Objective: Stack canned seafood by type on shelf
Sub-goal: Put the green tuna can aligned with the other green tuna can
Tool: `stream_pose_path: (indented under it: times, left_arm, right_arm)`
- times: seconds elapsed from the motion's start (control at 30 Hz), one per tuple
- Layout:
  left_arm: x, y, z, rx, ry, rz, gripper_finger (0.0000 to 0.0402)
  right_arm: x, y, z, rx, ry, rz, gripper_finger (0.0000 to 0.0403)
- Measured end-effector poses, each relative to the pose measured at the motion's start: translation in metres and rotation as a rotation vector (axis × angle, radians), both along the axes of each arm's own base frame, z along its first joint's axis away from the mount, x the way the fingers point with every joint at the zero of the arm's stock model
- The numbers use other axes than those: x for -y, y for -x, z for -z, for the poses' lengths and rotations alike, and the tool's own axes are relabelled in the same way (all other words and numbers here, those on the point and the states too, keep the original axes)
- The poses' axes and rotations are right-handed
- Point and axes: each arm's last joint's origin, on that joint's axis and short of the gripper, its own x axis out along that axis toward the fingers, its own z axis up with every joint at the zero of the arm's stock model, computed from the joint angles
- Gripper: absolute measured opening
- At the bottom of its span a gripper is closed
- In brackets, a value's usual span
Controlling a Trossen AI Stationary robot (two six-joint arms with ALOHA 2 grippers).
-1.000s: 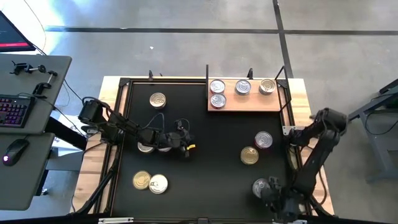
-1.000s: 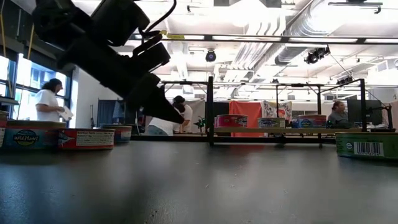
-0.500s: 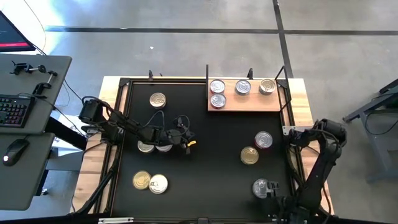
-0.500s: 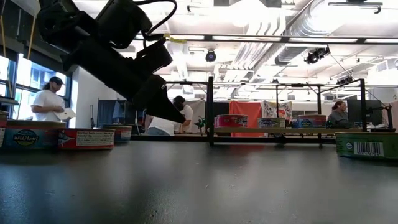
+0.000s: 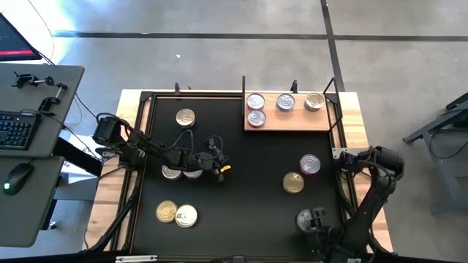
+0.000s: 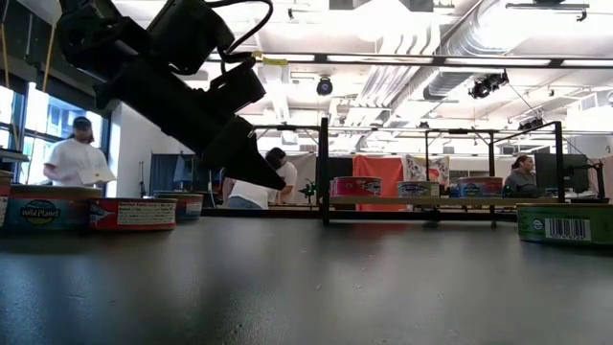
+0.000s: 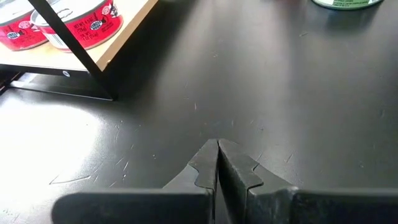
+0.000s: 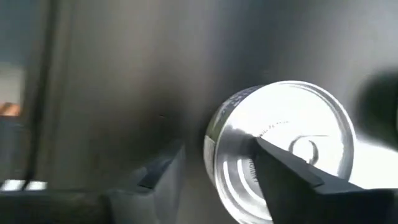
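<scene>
High view: the left arm reaches from the mat's (image 5: 241, 212) left edge toward its middle, bent low, and the left gripper (image 5: 219, 169) hovers just right of two tins (image 5: 180, 172) lying there. Its fingers (image 7: 217, 163) are pressed together on nothing, tips just above the mat. Left of the shelf (image 5: 292, 121) one gold tin (image 5: 186, 117) stands alone; two more tins (image 5: 176, 213) sit near the mat's front left. On the shelf, at the mat's far right corner, stand four silver tins (image 5: 256, 109). Between shelf and front edge lie a silver tin (image 5: 309, 164) and a gold one (image 5: 293, 183). The right arm folds back along the mat's right edge, its elbow raised, and the right gripper (image 5: 313, 221) sits at a silver tin (image 5: 306, 218) near the front; its fingers (image 8: 298, 180) stand parted, one over the lid, with no grip visible.
</scene>
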Motion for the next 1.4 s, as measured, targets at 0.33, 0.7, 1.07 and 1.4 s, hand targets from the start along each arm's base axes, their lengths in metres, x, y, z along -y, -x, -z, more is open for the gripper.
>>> stream_pose_path:
  times: [0.33,0.7,1.07,1.4]
  left_arm:
    - [0.000,0.000,0.000,0.000,0.000,0.000,0.0003]
    - [0.000,0.000,0.000,0.000,0.000,0.001,0.0003]
    - [0.000,0.000,0.000,0.000,0.000,0.001,0.0003]
    - [0.000,0.000,0.000,0.000,0.000,0.000,0.0003]
  right_arm:
    - [-0.009,0.000,0.019,-0.001,0.329,-0.119,0.0068]
    - [-0.001,-0.004,0.034,-0.003,0.490,-0.122,0.0012]
    - [0.002,-0.020,0.026,0.015,0.529,-0.085,0.0000]
    - [0.006,-0.041,0.012,0.108,0.591,-0.081,0.0001]
